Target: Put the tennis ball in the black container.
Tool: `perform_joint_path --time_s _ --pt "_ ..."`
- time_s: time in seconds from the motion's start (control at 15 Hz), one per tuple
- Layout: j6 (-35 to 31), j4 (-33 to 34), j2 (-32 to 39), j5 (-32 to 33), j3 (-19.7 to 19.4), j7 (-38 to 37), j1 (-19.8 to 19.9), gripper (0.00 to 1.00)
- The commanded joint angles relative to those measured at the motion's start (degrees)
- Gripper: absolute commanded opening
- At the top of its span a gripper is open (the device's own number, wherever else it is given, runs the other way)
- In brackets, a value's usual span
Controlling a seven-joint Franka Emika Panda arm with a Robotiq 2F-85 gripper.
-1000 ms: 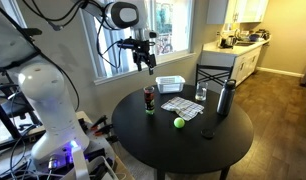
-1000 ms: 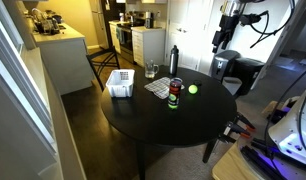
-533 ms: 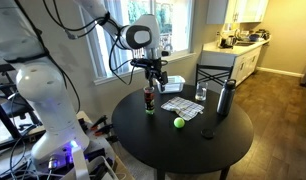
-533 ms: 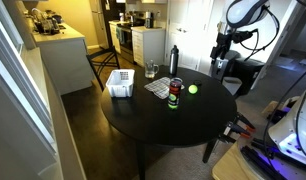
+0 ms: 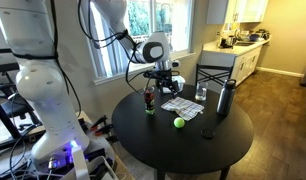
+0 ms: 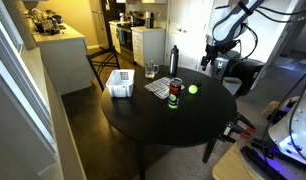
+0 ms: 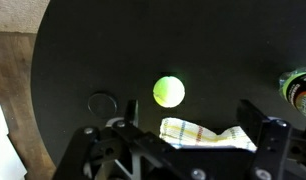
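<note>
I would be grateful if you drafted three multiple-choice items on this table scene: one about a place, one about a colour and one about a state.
1. Where is the tennis ball?
A. inside the black container
B. on the table
C. held in the gripper

2. What colour is the basket?
A. white
B. red
C. blue

3. How is the gripper?
A. shut on the tennis ball
B. shut on the black container
C. open and empty

Key:
1 B: in both exterior views the ball rests on the dark top, apart from the container.
2 A: it shows white against the dark table.
3 C: in the wrist view the fingers stand spread with nothing held between them.
</note>
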State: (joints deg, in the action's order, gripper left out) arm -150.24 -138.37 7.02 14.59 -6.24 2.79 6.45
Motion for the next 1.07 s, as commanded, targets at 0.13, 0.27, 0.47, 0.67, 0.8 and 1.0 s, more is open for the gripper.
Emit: perform_joint_path --time_s 0.13,0.27,0.47,0.67,0.8,1.0 --pt "-2.55 8.90 11.61 2.56 -2.33 -2.81 -0.79 1.00" --pt "-2.86 11.23 14.65 2.07 -2.77 -2.20 -0.91 1.00" --pt "-3.56 14.06 18.47 0.89 -2.38 -0.95 -0.81 1.00" --pt "-5.02 16.16 21.21 -0.39 -0.98 0.40 -0.75 1.00" --pt "-5.95 17.16 22.37 -1.12 0.44 1.45 -0.70 1.00" --pt "-6.57 17.55 22.56 -2.82 3.38 3.41 0.16 1.00"
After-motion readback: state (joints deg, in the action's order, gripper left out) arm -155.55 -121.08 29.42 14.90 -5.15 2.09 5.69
